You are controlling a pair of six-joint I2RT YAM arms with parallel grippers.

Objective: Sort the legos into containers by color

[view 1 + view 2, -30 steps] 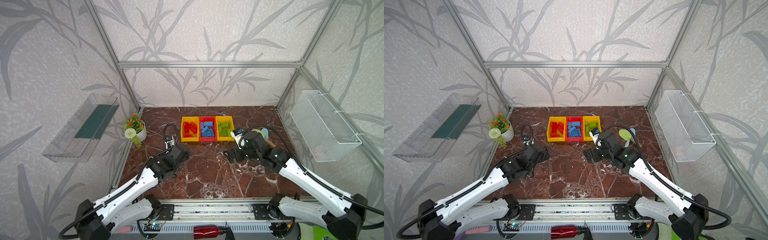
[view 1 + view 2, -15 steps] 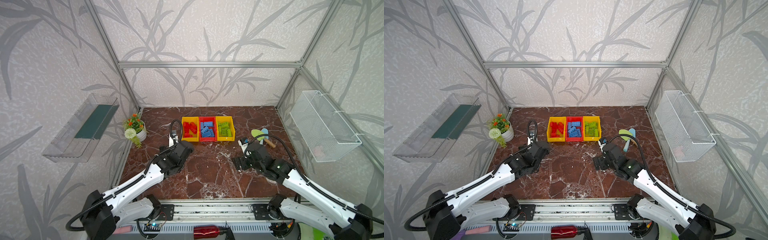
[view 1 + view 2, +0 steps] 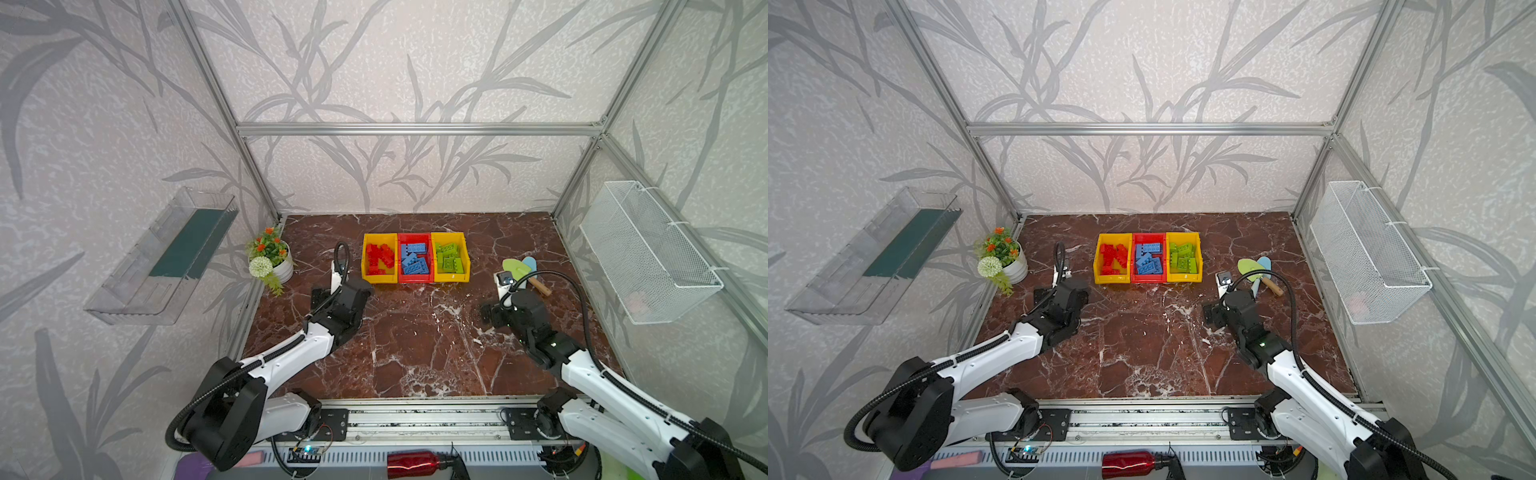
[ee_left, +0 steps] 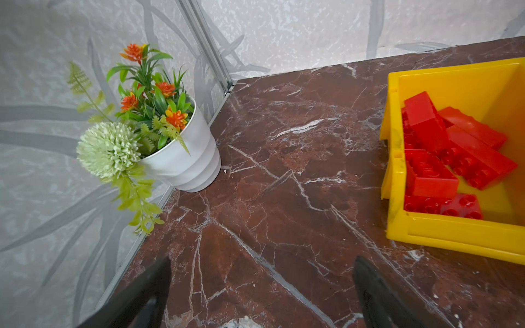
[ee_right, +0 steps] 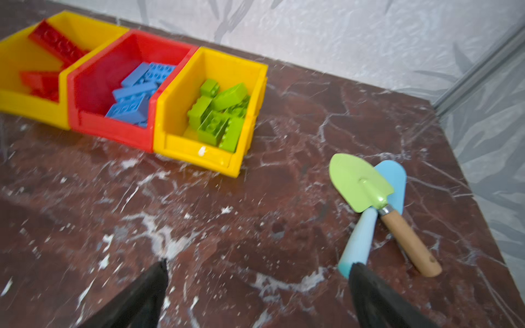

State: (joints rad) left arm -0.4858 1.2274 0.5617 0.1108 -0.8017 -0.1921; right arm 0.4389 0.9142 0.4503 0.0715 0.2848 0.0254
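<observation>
Since the earlier pictures, the right arm (image 3: 582, 374) has been drawn back from the right yellow bin (image 3: 451, 277) toward the near right of the bench (image 3: 415, 353). The left arm (image 3: 291, 353) has been swung forward a little, toward the potted plant.

No loose brick can be seen on the bench in either top view. The two yellow bins and the red bin (image 3: 415, 278) between them are set touching in a row near the back. The red bricks (image 3: 380, 257) are heaped in the left yellow bin, the blue bricks (image 3: 414, 259) in the red bin and the green bricks (image 3: 449, 259) in the right yellow bin. The sorting is therefore judged done or very nearly so.

The bins are judged light enough to be slid by a careless push. The bricks are judged light, hollow and stiff, hard rather than fragile, with smooth glossy sides that could slip under a weak hold. Each would best be taken across its narrow width, on the two long flat sides below the studs. Several lie tilted on one another, so the heap could be shifted by a grasp.

The left pincer (image 4: 260, 267) is held fully spread with nothing between its fingers, above bare bench beside the left yellow bin. The right pincer (image 5: 259, 265) is likewise spread wide and empty, well clear of the row.
</observation>
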